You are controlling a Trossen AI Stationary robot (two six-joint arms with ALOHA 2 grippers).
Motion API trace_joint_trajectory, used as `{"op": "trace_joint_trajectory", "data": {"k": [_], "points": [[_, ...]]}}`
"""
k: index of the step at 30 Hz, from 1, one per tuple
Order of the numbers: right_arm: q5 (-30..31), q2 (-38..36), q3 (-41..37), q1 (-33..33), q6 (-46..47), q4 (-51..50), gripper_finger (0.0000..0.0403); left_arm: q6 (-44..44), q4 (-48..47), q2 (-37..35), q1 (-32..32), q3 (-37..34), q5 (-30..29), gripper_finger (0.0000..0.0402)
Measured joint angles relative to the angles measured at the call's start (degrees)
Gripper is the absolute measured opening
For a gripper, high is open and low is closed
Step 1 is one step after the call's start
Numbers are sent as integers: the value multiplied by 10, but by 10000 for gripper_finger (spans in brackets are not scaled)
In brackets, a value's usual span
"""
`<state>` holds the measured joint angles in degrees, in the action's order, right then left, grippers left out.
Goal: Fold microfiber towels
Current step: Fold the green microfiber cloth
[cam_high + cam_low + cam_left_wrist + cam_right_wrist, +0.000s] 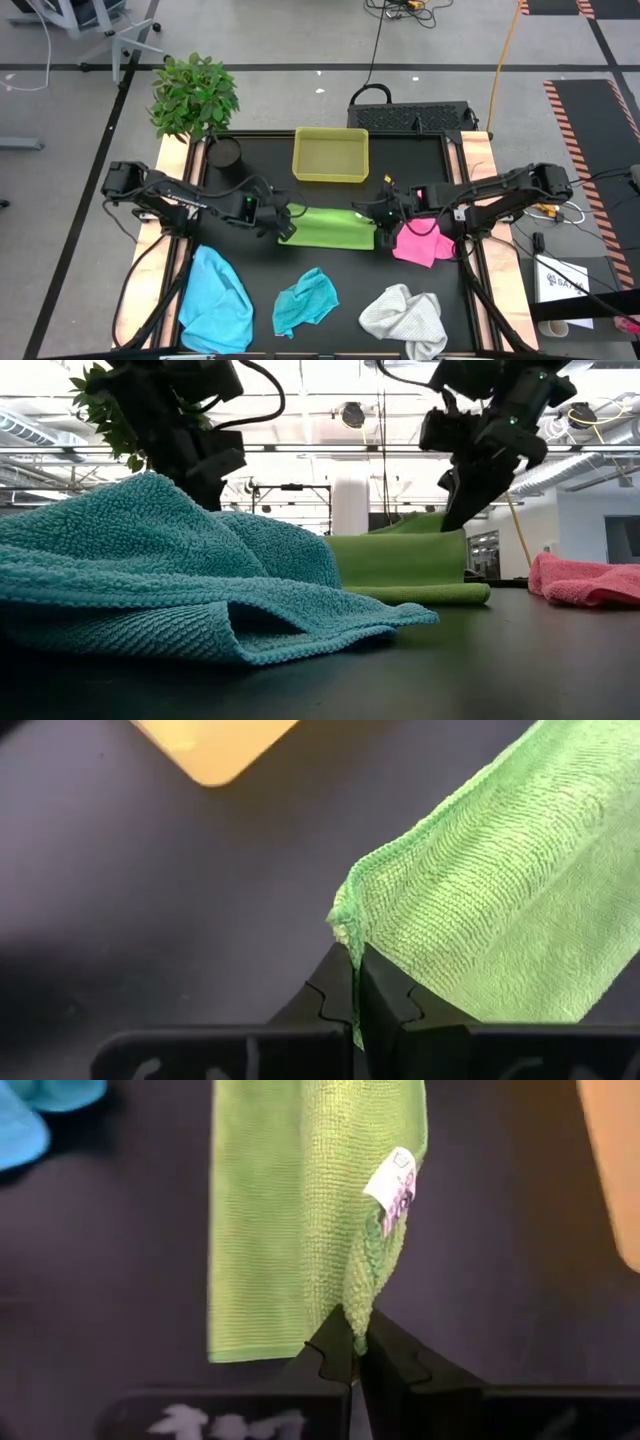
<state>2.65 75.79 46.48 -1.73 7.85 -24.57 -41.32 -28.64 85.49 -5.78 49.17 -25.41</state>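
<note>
Lime green ribbed microfiber towel point(330, 226) with a white printed label point(392, 1183), pink microfiber towel point(418, 243), light blue microfiber towel point(215, 300), teal looped-pile microfiber towel point(305, 301) and white microfiber towel point(405, 318). All on a matte black desk point(260, 255) with pale wood side strips. Yellow-green rigid plastic tray point(330, 156), dark green leafy plant point(192, 94), black arms.
</note>
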Motion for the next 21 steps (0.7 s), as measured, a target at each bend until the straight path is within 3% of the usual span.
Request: {"op": "trace_joint_trajectory", "data": {"k": [12,21], "points": [[-28,24,0,-77,97,14,0,-55,-4,0,-59,0,14,1],[-33,48,0,-99,132,39,0,-125,-21,0,-97,-13,30,3]]}}
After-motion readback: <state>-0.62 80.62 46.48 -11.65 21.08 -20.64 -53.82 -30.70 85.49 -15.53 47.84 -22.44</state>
